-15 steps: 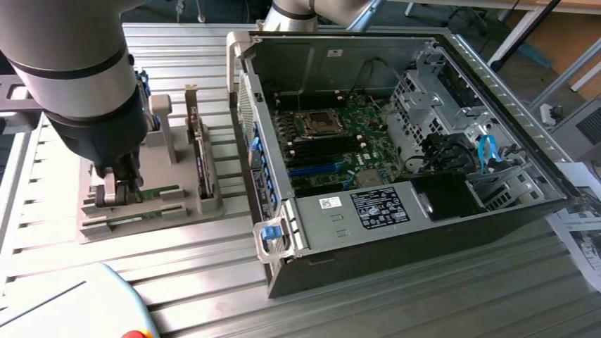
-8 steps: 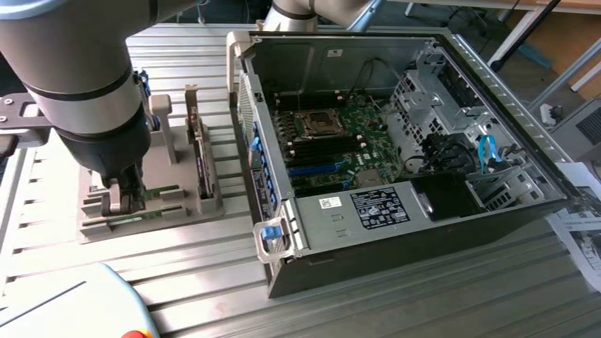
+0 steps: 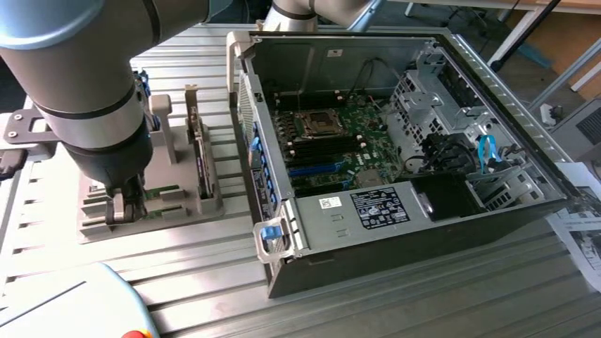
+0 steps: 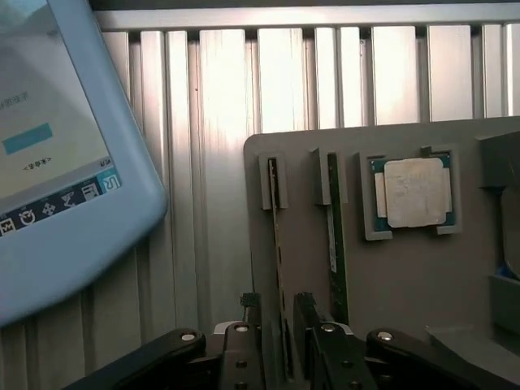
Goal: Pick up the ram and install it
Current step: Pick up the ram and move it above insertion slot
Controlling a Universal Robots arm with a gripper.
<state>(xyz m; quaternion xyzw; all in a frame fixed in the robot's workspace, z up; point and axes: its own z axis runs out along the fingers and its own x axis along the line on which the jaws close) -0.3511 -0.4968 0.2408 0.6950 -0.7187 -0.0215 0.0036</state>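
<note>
ram [image 4: 277, 236] = thin dark-green stick seen edge-on, standing on edge in the gray holder [image 4: 406, 284] slot nearest the holder's edge, holder on counter [image 4: 219, 97], long axis along the slot, parallel to neighbouring stick [image 4: 333, 236], pincer [image 4: 277, 302] jaws apart, straddling its middle.

Ram [image 4: 277, 244] stands in tray [image 4: 406, 292] beside computer case [image 3: 395, 243].
</note>
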